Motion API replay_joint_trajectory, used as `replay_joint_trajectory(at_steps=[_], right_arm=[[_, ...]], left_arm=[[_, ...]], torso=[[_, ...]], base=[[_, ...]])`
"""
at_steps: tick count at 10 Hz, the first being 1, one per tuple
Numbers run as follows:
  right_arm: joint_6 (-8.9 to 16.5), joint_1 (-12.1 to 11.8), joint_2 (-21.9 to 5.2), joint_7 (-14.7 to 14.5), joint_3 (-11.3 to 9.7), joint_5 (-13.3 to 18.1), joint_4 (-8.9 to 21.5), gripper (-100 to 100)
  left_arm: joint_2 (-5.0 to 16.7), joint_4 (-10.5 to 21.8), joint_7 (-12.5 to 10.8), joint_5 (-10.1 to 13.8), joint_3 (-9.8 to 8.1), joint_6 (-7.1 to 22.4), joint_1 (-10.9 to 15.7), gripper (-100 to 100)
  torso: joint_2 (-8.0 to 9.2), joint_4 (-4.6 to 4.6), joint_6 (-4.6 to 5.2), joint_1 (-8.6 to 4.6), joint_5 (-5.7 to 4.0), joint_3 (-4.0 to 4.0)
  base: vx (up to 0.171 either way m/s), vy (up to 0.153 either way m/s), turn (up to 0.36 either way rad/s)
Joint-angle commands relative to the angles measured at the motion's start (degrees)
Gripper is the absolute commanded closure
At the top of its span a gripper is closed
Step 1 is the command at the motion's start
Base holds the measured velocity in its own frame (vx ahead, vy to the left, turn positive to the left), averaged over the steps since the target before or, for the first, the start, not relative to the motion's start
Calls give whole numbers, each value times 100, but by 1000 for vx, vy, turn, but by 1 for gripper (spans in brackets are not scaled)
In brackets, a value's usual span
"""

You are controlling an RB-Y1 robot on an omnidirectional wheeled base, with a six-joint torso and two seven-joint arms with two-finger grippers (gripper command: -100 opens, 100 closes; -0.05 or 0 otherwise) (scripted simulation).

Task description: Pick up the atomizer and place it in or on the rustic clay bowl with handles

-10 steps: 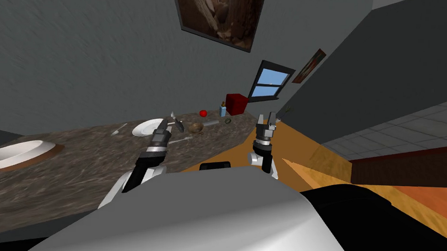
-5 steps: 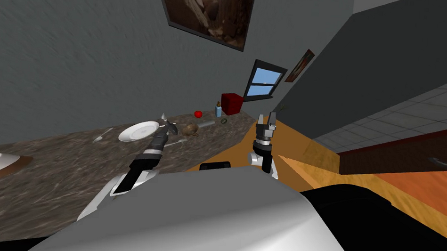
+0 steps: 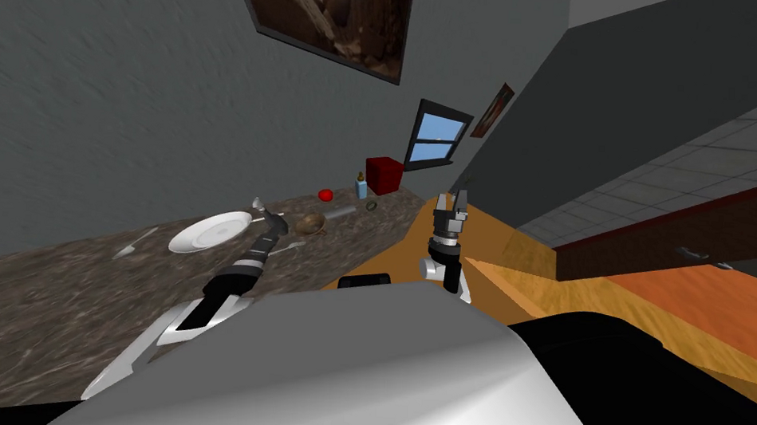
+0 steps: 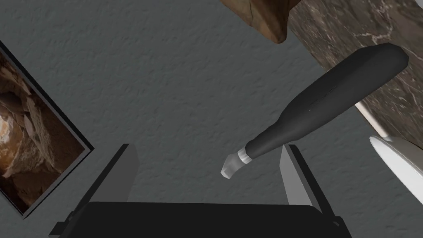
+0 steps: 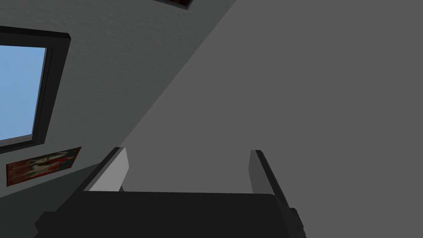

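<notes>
Surface: dark marbled counter (image 3: 61, 312) along a grey wall, carrying a white plate (image 3: 208, 232) and a brown bowl (image 3: 311, 223).
Atomizer (image 4: 330, 99): dark, silver-tipped, between plate and bowl.
Left gripper (image 4: 207, 146): fingers wide apart, gripping nothing — the atomizer's tip is near one finger.
Right gripper (image 5: 186, 150): fingers apart, empty — beside the counter's edge.

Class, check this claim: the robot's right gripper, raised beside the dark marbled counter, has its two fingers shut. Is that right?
No. The right gripper is raised beside the dark marbled counter, but its two fingers stand apart, open, with nothing between them. The right wrist view shows it.
</notes>
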State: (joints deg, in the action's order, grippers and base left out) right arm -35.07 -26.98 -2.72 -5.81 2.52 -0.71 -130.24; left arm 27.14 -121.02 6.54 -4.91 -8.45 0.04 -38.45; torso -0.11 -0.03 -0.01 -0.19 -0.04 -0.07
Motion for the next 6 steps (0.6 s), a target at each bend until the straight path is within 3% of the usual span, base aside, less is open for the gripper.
replay_joint_trajectory(at_steps=[1, 3, 4, 6], right_arm=[[0, 0, 0, 0, 0, 0, 0, 0], [0, 0, 0, 0, 0, 0, 0, 0], [0, 0, 0, 0, 0, 0, 0, 0], [0, 0, 0, 0, 0, 0, 0, 0]], left_arm=[[142, 12, 1, 3, -49, 215, 24, -100], [473, 180, 58, -50, -160, 551, -63, -100], [473, 180, 58, -50, -160, 560, -63, -100], [822, 356, 115, -102, -271, 898, -146, -100]], torso=[[0, 0, 0, 0, 0, 0], [5, 1, 0, 8, 1, 3], [4, 1, 0, 6, 1, 3], [7, 2, 0, 7, 1, 4]], base=[[22, -31, -28], [24, -33, -100], [20, -27, -53], [23, -39, -113]])
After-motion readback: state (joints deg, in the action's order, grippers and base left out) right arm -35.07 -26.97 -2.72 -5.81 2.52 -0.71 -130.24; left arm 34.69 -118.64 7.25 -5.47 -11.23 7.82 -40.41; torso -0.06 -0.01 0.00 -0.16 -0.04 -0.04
